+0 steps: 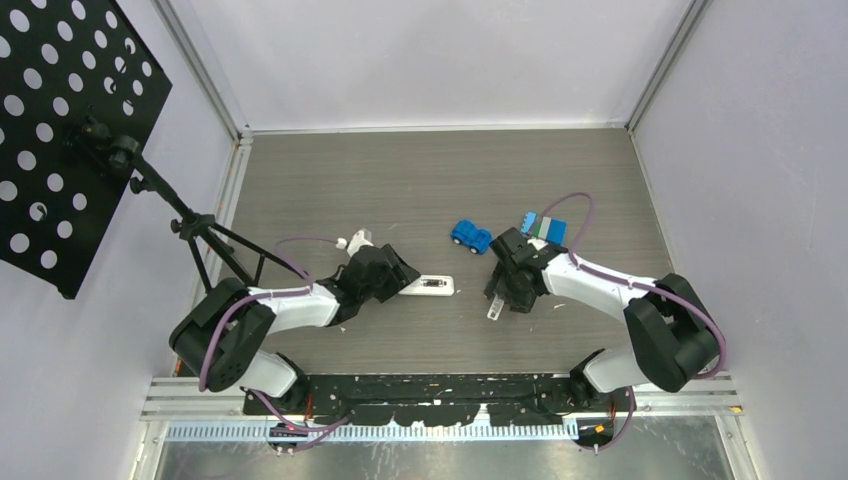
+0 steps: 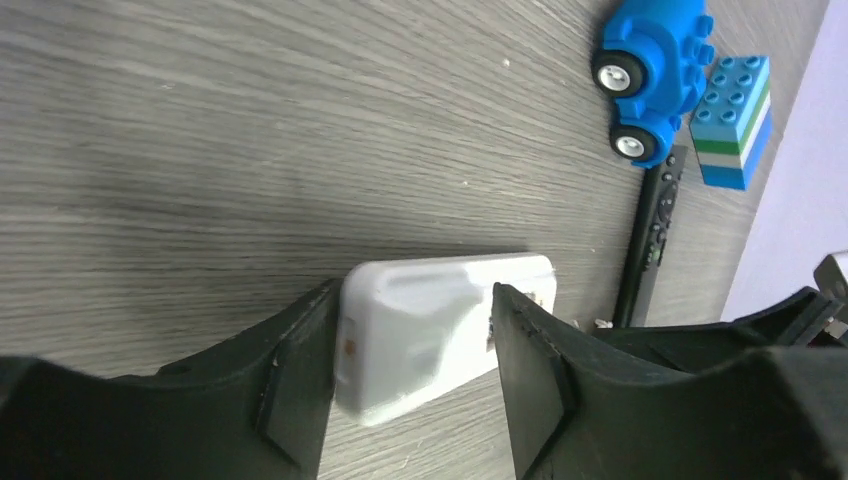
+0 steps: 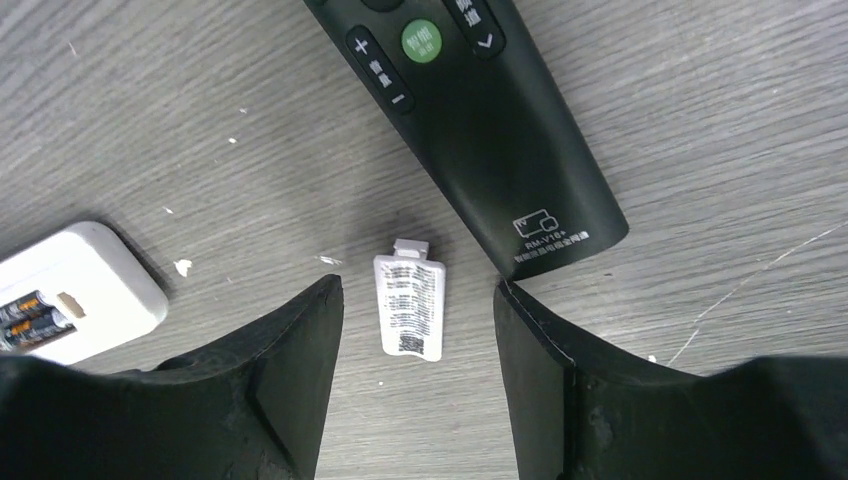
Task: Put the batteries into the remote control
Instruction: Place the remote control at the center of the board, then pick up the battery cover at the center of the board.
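Observation:
A white remote lies left of the table's centre. Its open compartment shows two dark batteries; no orange-red one is in view. My left gripper is open around the white remote's near end, a finger on each side. A black remote lies face up under the right arm. My right gripper is open and empty. It hangs over a small white labelled plastic piece, which also shows in the top view.
A blue toy car and a stacked blue-green brick block sit behind the right gripper. A small white part is mounted on the left gripper. A black stand with a perforated panel stands at the far left.

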### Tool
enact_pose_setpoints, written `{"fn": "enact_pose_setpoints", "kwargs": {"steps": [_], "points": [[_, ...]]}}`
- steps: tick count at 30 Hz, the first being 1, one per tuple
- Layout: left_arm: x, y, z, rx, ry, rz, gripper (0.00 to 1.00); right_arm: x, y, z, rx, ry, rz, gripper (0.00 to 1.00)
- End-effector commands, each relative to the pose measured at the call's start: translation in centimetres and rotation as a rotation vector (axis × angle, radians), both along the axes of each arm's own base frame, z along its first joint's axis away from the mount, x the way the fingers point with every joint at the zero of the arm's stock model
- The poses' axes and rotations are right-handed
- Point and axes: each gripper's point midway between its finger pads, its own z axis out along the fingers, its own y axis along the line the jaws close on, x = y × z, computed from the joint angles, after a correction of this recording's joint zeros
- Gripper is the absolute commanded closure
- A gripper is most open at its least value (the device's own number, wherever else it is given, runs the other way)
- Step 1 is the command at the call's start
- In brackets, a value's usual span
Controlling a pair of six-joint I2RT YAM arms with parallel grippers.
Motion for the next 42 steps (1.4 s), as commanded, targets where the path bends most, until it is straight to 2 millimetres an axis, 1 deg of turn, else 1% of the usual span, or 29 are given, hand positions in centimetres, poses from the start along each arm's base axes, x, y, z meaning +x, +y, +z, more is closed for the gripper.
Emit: {"fn": "enact_pose_setpoints", "kwargs": {"steps": [1,5,10,11,13,15,17,20,23,24,26,30,33,36,40,42], "points": [[-0.6,2.2,-1.1,0.085,0.032,0.065,0.39,1.4,0.2,-0.7,-0.024,-0.017,-0.063,0.38],[-0.9,3.3,-1.1,0.126,0.036,0.091,0.30,1.4,0.1,-1.0,-0.053,0.006,-0.069,0.38],[-1.1,4.9,-0.3,0.185,0.017,0.118,0.24,1.4,0.0,-1.2,-0.090,0.023,-0.073,0.38],[-1.2,5.3,-0.2,0.199,0.014,0.123,0.23,1.4,-0.1,-1.2,-0.103,0.029,-0.074,0.41],[-1.1,5.8,0.4,0.212,-0.006,0.135,0.22,1.0,-0.9,-1.3,-0.155,0.049,-0.078,0.42],[-1.4,6.5,0.5,0.236,-0.013,0.139,0.21,0.5,-1.5,-1.6,-0.183,0.068,-0.079,0.44],[-1.4,7.0,1.0,0.245,-0.034,0.148,0.21,0.2,-1.6,-1.9,-0.189,0.081,-0.078,0.50],[-1.3,7.0,2.2,0.222,-0.088,0.138,0.21,0.0,-1.3,-2.4,-0.182,0.097,-0.078,0.59],[-1.0,6.1,3.9,0.166,-0.162,0.103,0.21,0.0,-0.9,-2.4,-0.149,0.088,-0.102,0.77],[-1.0,5.6,4.5,0.148,-0.187,0.076,0.21,0.2,-0.6,-2.0,-0.122,0.069,-0.118,0.80],[-1.1,4.5,5.7,0.116,-0.228,0.014,0.20,0.9,0.0,-0.6,-0.051,0.003,-0.165,0.85],[-1.4,1.8,8.3,0.034,-0.306,-0.125,0.19,2.2,1.3,3.0,0.075,-0.098,-0.225,0.88],[-2.0,-0.6,10.3,-0.052,-0.378,-0.250,0.17,2.9,2.8,5.5,0.191,-0.137,-0.249,0.88],[-2.9,-3.2,11.9,-0.131,-0.431,-0.390,0.17,3.3,4.5,7.8,0.331,-0.165,-0.280,0.89],[-3.4,-5.2,12.3,-0.178,-0.401,-0.485,0.18,4.2,6.4,10.8,0.501,-0.231,-0.293,0.89],[-3.7,-6.0,12.7,-0.214,-0.402,-0.514,0.19,4.3,6.9,11.9,0.534,-0.243,-0.285,0.89]]}}
